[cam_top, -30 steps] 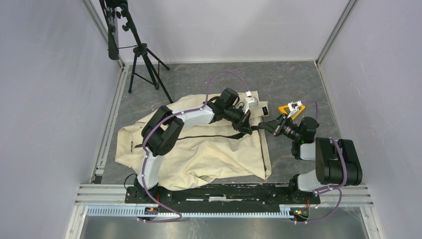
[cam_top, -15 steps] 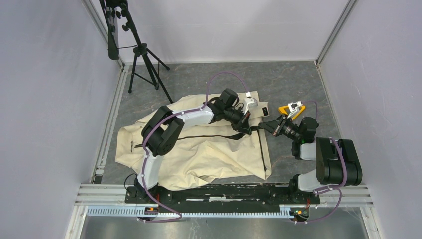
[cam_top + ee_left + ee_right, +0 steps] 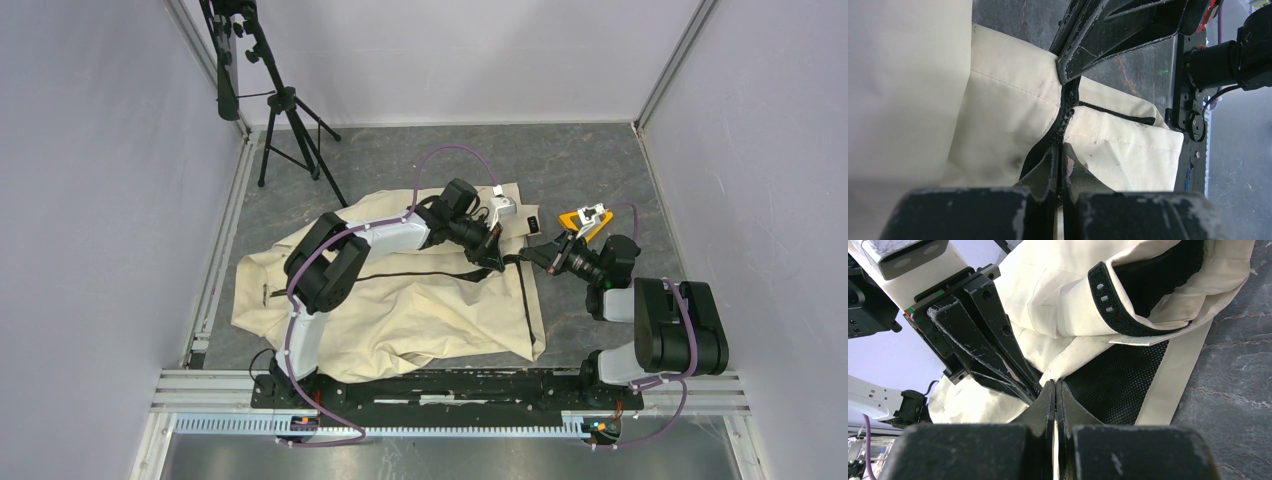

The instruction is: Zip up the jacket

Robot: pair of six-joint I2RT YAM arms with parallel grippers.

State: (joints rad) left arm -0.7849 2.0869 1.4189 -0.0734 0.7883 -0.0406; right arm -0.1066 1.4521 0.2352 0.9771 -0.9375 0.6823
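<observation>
The jacket (image 3: pixel 400 310) lies spread and wrinkled on the grey marbled tabletop (image 3: pixel 560 170), hem toward the right arm. Both claws meet at the hem end of the zipper (image 3: pixel 400 273). The left claw (image 3: pixel 497 260) is pinched together on the toothed edge, and the right claw (image 3: pixel 527 256) is pinched on the fabric edge facing it. This looks like the starting step, with the whole dark line left to close. 3 pale walls enclose the space, and a black tripod (image 3: pixel 285 110) stands at the far left.
</observation>
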